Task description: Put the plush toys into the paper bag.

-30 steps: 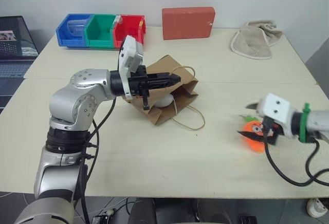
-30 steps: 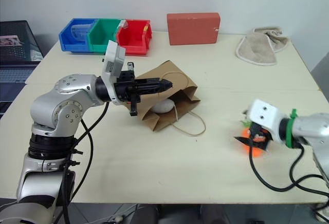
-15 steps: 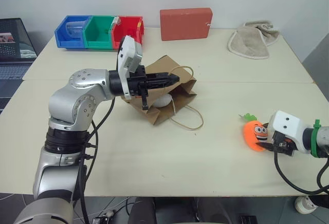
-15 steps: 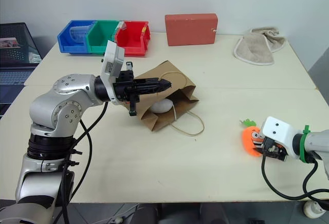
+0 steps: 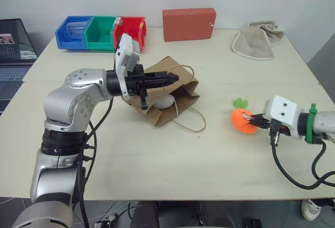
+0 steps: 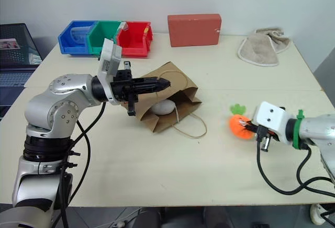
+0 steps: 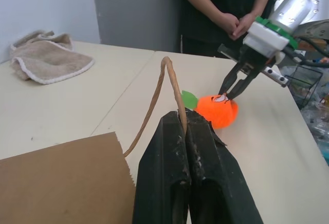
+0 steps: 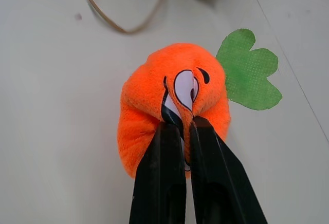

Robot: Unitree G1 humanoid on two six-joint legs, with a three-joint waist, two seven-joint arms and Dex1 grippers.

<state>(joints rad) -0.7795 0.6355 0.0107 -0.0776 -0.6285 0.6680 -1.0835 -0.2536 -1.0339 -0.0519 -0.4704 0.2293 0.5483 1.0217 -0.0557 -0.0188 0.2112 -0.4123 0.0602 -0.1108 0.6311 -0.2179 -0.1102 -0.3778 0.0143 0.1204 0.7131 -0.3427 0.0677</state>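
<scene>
On the table [image 5: 157,155]: all the things sit here.
Paper bag [image 5: 180,89]: lies on its side, mouth toward the robot.
Egg toy [image 5: 166,101]: inside the bag.
Left gripper [image 5: 171,77]: pinched tight on a bag handle [image 7: 167,75], holding it up.
Carrot toy [image 8: 175,108]: right of the bag, well apart.
Right gripper [image 8: 180,129]: pinching the carrot's face.

The carrot toy [image 8: 172,121] is bright orange with a flat green leaf top and a white, black-outlined face. The paper bag [image 5: 180,100] is plain brown with tan handles; the egg toy [image 5: 166,102] inside looks white. Far off sit blue, green and red bins [image 5: 102,31], a red box [image 5: 189,24] and a beige cloth [image 5: 257,41].
</scene>
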